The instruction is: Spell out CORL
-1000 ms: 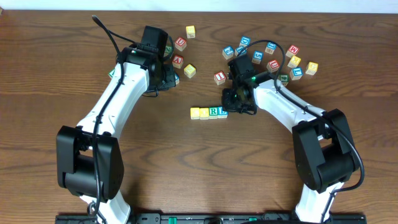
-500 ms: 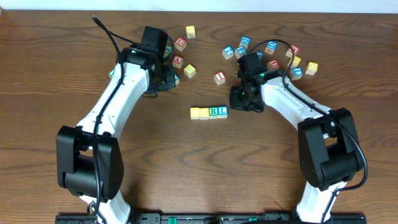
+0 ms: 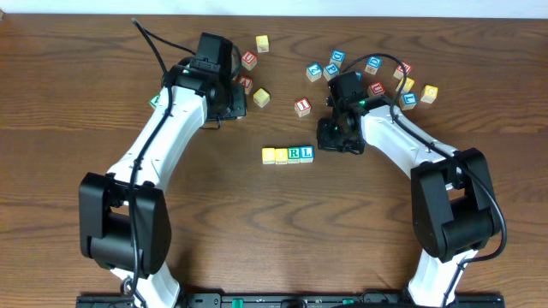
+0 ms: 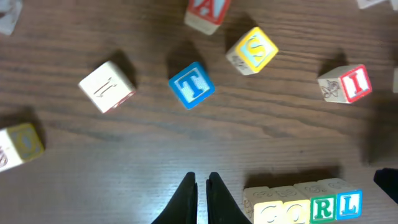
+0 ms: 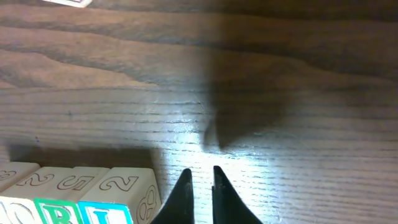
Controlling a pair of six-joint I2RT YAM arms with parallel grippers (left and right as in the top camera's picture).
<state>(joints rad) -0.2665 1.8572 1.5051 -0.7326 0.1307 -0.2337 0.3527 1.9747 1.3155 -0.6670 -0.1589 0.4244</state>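
CORL cubes [image 3: 288, 154] in a row on brown wooden table [image 3: 257, 231]; left gripper [image 4: 201, 179], right gripper [image 5: 201, 172] together, empty.

Lying in 1 touching row near the middle of the table [image 3: 257, 231], running left to right: C cube [image 3: 269, 155], O cube [image 3: 282, 155], R cube [image 3: 294, 154], L cube [image 3: 307, 153]. Hanging just right of the L cube, apart from it: right gripper [image 3: 332, 144]. Sitting behind the row, well apart: I cube [image 3: 302, 106]. Lying scattered further back in 2 groups: S cube [image 3: 261, 97] and T cube [image 4: 191, 84] near the left gripper [image 3: 229, 101]; other letter cubes [image 3: 372, 65] behind the right gripper.
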